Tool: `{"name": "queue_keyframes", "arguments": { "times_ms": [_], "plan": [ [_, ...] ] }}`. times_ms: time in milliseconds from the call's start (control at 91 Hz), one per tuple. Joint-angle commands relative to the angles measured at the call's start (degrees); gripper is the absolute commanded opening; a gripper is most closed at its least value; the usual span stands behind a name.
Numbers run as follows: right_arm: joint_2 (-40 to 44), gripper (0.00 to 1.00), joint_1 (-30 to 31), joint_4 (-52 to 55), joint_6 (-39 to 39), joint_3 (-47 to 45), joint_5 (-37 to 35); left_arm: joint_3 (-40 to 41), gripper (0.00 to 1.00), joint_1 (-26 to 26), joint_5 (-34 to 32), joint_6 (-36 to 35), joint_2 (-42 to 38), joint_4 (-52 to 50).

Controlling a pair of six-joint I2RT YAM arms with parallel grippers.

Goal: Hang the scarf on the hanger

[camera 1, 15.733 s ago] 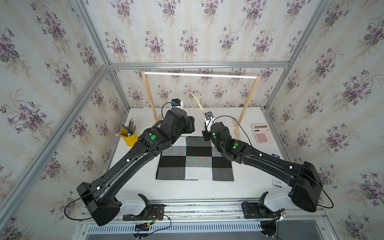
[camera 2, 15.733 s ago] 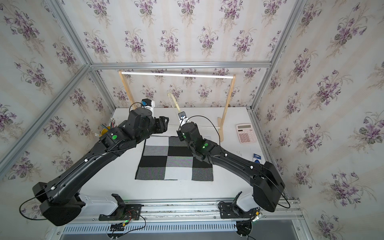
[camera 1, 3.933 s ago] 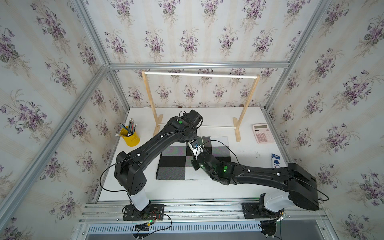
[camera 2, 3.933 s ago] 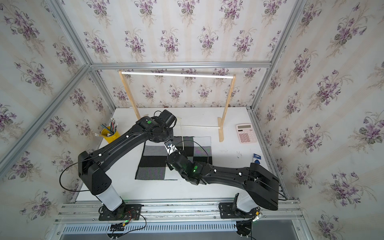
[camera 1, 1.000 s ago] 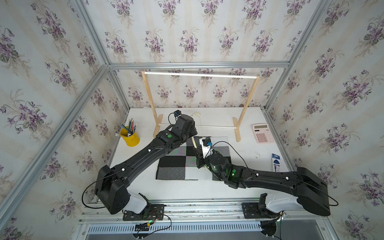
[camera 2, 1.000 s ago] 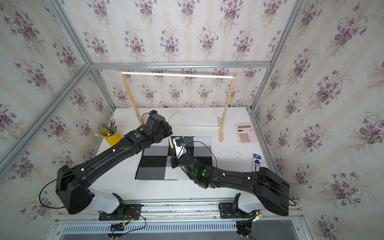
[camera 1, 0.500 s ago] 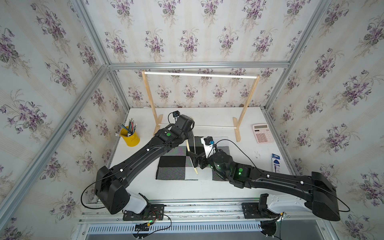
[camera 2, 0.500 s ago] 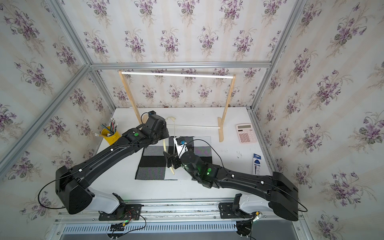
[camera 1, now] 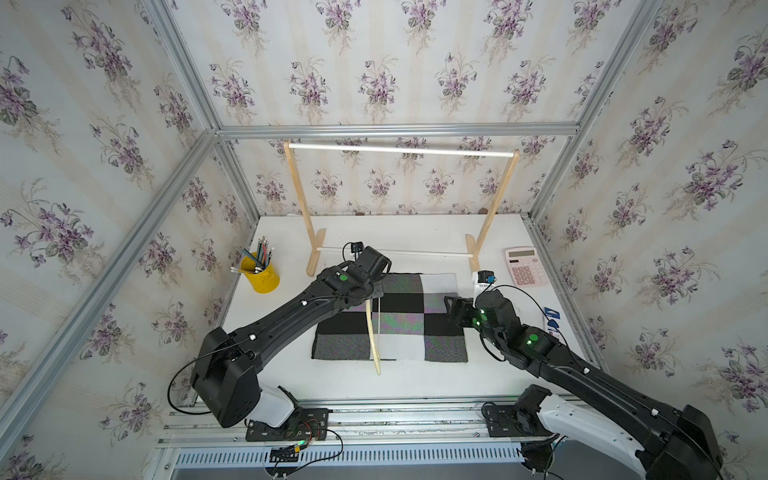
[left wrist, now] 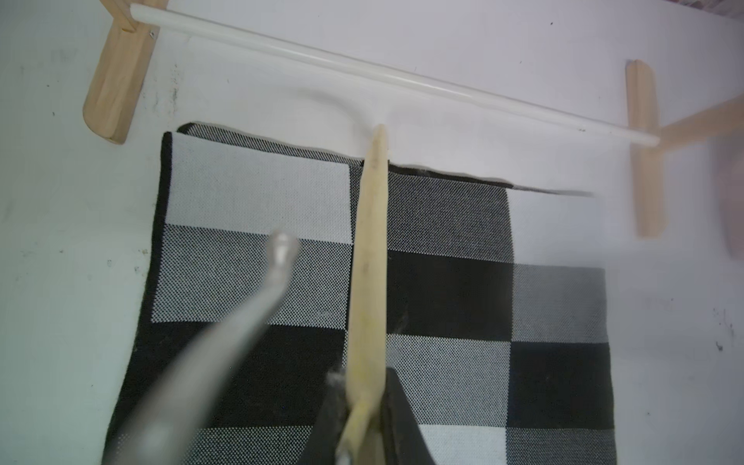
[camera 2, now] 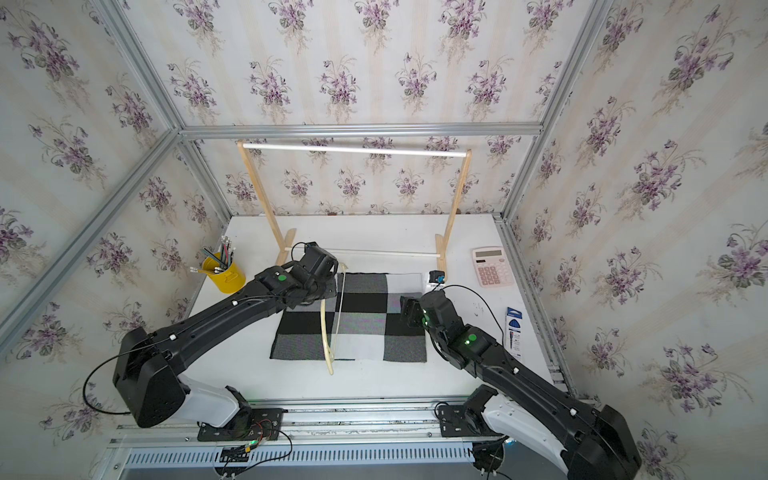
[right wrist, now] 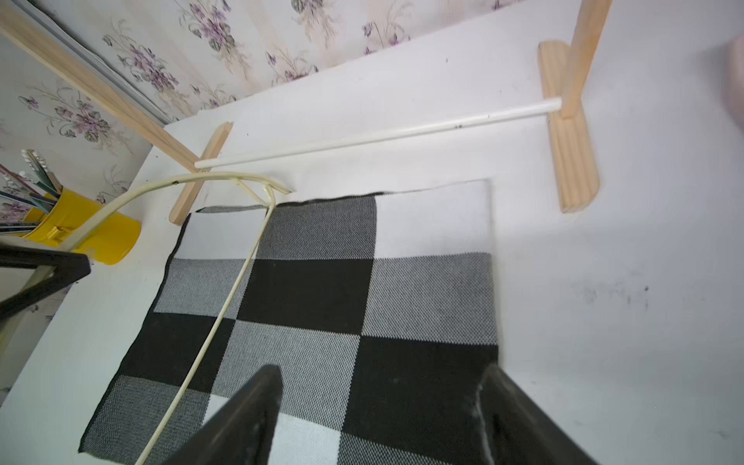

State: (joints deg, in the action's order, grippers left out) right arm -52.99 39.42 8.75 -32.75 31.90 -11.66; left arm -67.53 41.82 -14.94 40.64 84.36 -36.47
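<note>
The checkered scarf lies flat in the middle of the table. My left gripper is shut on the curved wooden arm of the cream hanger. That hanger runs front to back over the scarf's left part, and its front tip passes the scarf's near edge. Its metal hook points off to the left side. My right gripper is open, with nothing in it, over the scarf's right edge. The hanger's thin bar crosses the cloth.
The tall wooden rack stands behind the scarf, its lower white rod close to the cloth's far edge. A yellow cup of pencils is at the left. A pink calculator and a blue card are at the right.
My right gripper has let go of the hanger, opened, and moved right to the scarf's right edge. The left gripper has taken the hanger, which has swung down over the scarf.
</note>
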Motion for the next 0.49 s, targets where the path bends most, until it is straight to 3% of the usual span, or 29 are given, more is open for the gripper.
{"name": "queue_keyframes", "arguments": {
  "times_ms": [0,286,484],
  "plan": [
    [-2.2,0.81,-0.9,-2.9,0.5,0.8,6.1,2.4,0.00,1.0,-3.0,1.8,-0.8,7.3],
    [-6.4,0.82,-0.9,-6.8,1.3,-0.6,5.0,5.0,0.00,7.5,-14.2,3.7,-1.4,12.3],
    [-7.9,0.84,-0.9,-6.8,1.0,-1.5,3.7,5.4,0.00,10.4,-15.8,4.8,0.6,13.1]
  ]
}}
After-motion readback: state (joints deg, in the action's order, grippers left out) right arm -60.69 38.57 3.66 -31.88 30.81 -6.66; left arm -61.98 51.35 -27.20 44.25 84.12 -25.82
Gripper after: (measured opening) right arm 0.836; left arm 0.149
